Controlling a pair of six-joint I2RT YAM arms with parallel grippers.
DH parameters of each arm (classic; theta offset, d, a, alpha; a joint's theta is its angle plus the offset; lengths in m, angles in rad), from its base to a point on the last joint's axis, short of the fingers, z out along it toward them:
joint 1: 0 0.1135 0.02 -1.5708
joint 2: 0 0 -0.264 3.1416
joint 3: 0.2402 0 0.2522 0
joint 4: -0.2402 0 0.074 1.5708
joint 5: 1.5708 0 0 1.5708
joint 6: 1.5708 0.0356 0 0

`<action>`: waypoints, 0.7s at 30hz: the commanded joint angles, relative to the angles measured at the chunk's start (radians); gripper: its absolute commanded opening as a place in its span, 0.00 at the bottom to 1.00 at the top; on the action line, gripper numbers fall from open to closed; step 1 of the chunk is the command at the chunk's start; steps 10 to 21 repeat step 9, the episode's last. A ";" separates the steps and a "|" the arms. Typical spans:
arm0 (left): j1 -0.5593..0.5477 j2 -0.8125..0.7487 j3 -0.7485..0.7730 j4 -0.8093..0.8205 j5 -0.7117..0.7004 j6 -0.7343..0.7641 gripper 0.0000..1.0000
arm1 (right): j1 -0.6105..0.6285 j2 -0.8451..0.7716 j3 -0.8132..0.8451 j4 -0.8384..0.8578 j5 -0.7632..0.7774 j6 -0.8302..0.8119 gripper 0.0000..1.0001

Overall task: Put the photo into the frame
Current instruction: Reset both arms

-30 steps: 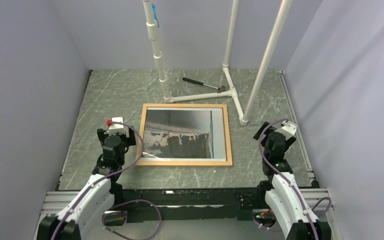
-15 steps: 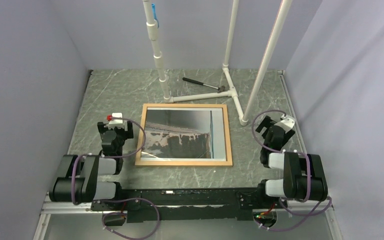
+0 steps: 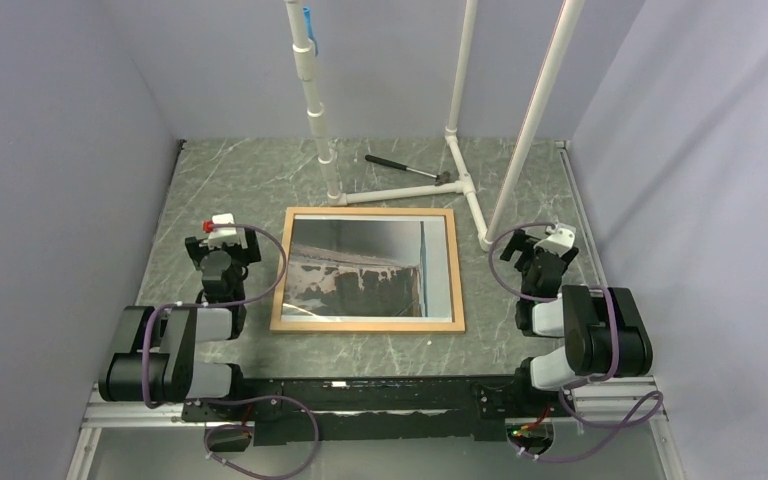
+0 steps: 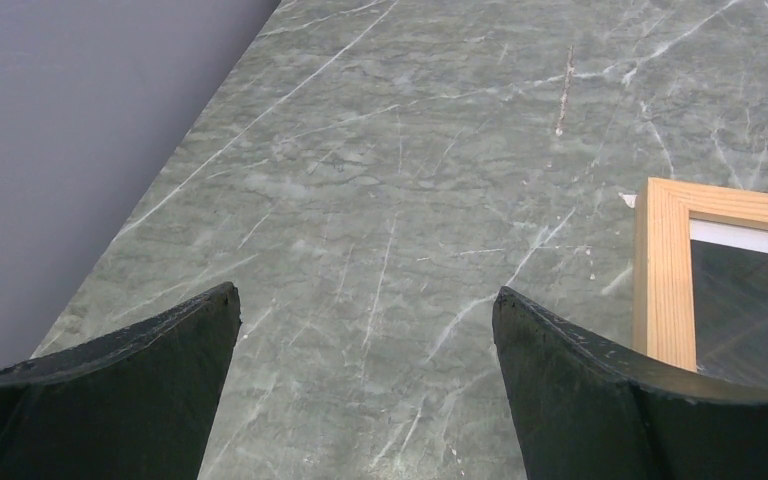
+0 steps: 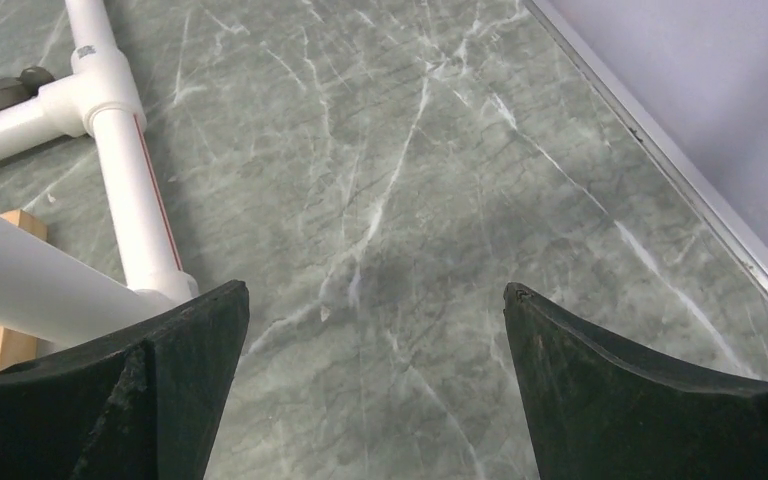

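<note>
At table (image 3: 240,180) centre | photo (image 3: 360,280) lies flat inside the frame (image 3: 368,325) | left gripper (image 4: 365,300) at 9 o'clock of frame, jaws wide, empty | right gripper (image 5: 375,295) at 3 o'clock, jaws wide, empty | step: placement looks done | next: probably only parking both arms

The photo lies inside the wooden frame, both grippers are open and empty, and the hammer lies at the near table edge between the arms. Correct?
Only the hammer is wrong: the top view shows it at the table's far end, beside the white pipe stand. The photo is in the frame; the left gripper and right gripper are open and empty.
</note>
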 commanded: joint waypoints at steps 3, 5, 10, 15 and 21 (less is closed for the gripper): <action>-0.002 0.009 0.015 0.061 -0.020 -0.011 0.99 | 0.026 -0.006 0.054 0.008 0.003 -0.034 1.00; -0.003 0.004 0.018 0.040 -0.020 -0.018 0.99 | 0.028 0.010 0.050 0.059 -0.001 -0.047 1.00; -0.005 0.007 0.017 0.051 -0.019 -0.011 0.99 | 0.034 0.008 0.064 0.016 -0.006 -0.055 1.00; -0.005 0.007 0.017 0.051 -0.019 -0.011 0.99 | 0.034 0.008 0.064 0.016 -0.006 -0.055 1.00; -0.005 0.007 0.017 0.051 -0.019 -0.011 0.99 | 0.034 0.008 0.064 0.016 -0.006 -0.055 1.00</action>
